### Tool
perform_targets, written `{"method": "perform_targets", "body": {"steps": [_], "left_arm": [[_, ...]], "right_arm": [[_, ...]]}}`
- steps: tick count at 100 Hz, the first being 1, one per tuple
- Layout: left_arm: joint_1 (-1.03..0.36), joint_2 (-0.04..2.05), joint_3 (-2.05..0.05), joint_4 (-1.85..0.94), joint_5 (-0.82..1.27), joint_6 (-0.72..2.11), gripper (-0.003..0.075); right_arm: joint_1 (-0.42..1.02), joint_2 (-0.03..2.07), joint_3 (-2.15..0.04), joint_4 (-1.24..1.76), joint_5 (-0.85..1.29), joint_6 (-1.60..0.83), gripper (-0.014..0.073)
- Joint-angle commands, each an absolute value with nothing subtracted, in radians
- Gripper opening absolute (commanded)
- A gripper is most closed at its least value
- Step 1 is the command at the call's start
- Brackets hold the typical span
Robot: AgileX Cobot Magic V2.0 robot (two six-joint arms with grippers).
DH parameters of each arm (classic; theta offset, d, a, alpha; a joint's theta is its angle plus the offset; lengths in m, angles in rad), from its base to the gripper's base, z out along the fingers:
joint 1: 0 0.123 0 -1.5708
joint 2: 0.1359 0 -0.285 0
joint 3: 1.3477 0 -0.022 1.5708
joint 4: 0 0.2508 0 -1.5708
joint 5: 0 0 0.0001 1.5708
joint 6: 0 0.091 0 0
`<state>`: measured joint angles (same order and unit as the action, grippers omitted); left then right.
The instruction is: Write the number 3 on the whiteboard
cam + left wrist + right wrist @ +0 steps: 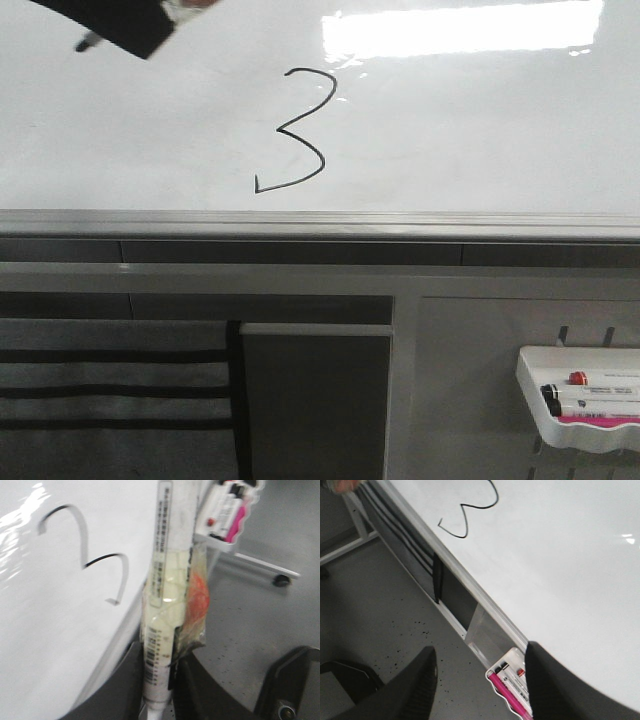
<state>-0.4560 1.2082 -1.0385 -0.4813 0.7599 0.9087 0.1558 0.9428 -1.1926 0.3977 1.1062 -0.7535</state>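
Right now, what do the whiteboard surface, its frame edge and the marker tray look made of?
Whiteboard: smooth glossy white coated panel; bright light glare reflects off it. Frame edge: silver-grey, looks like brushed metal, probably aluminium. Marker tray: white, rounded moulded rim, likely plastic.

Black number 3 (297, 130) on whiteboard (480, 130), left end effector (88, 42) with marker top-left, marker tray (530, 375) lower right

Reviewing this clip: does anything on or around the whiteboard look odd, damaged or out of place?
One oddity: the marker held in the left gripper is wrapped in crinkled clear tape or plastic with an orange patch. Otherwise nothing stands out: the number 3 is angular but clean on the whiteboard, and spare markers lie in their tray.
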Motion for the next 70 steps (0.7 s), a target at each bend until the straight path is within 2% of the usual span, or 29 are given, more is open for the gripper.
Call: {"method": "perform_targets", "body": {"steps": [1,17,35,70], "left_arm": [[-0.351,1.175,-1.037,-0.462,0.627,0.808,0.0058],[-0.176,1.180,-0.922,-0.541,0.344,0.681,0.0058],[-0.129,1.180,-0.787,-0.588,0.054,0.681,0.0059],[-0.131,1.311,-0.769,-0.588,-0.054,0.681,0.0059]], "right_arm": [[0.130,0.904,-1.181,0.411,1.028,-0.719,0.0350],[0.130,0.893,-1.105,0.419,0.978,-0.708,0.0350],[0.130,0.893,-1.058,0.440,0.962,-0.691,0.0350],[0.130,0.893,-1.051,0.449,0.944,-0.691,0.0350]]}}
